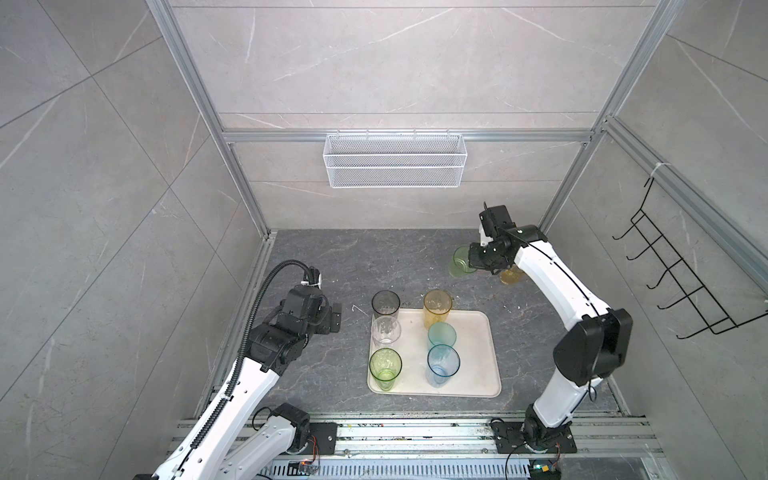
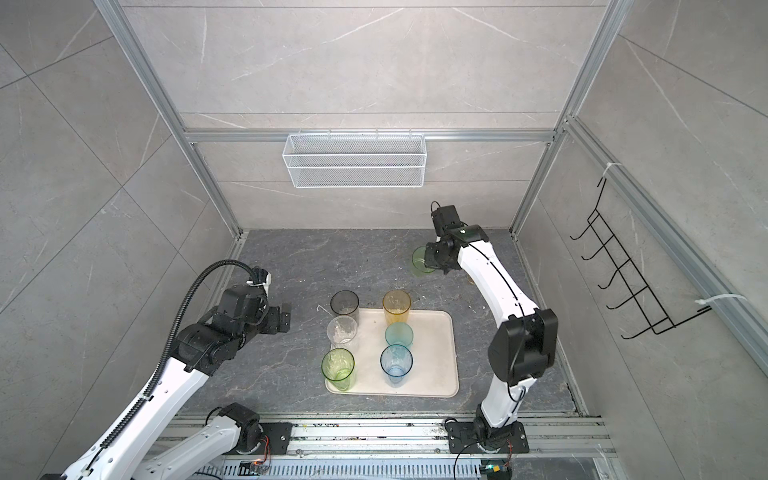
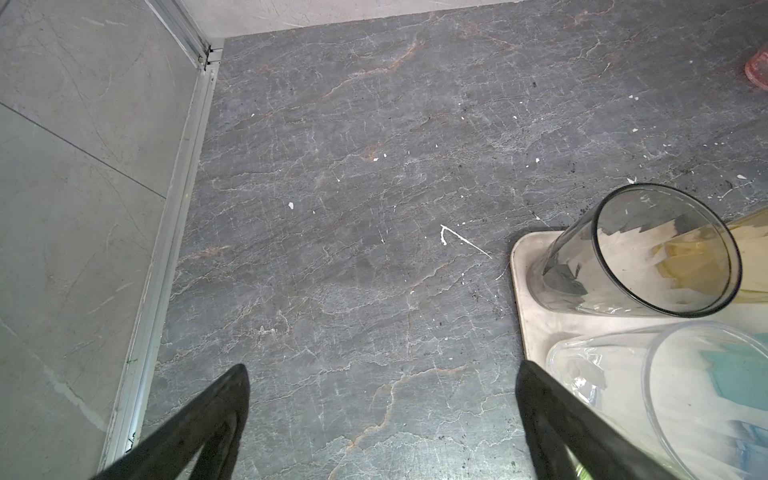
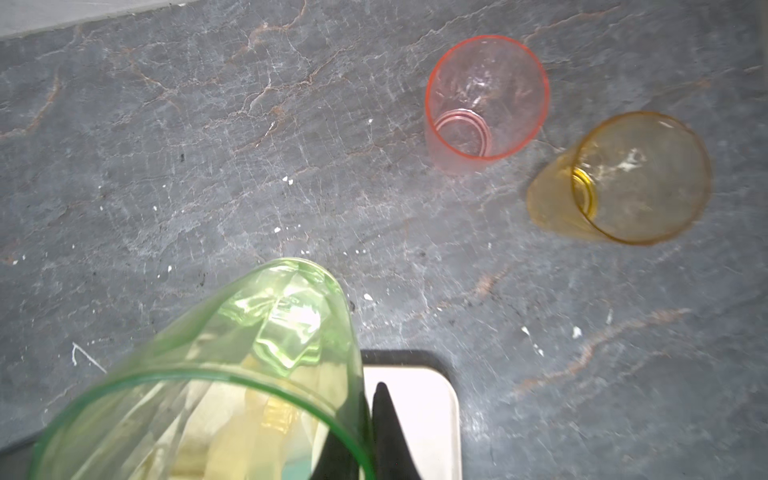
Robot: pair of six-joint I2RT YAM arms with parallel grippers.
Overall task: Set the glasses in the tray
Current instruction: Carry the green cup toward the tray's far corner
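My right gripper [image 1: 473,259] is shut on the rim wall of a green glass [image 4: 249,353], one finger inside it and one outside [image 4: 380,399]. It holds that glass [image 1: 459,262] behind the tray, toward the back right. A pink glass [image 4: 486,97] and an amber glass [image 4: 636,178] stand on the table beyond it. The cream tray [image 1: 473,353] carries several glasses: smoky grey [image 1: 385,305], clear [image 1: 386,330], green [image 1: 385,365], amber [image 1: 437,307], teal [image 1: 441,336], blue [image 1: 443,363]. Left of the tray my left gripper [image 3: 382,370] hangs open over bare table.
A white wire mesh basket [image 1: 395,160] hangs on the back wall. A black hook rack [image 1: 673,274] is fixed to the right wall. Aluminium frame rails [image 1: 415,432] run along the table's front edge, and frame posts stand at the corners.
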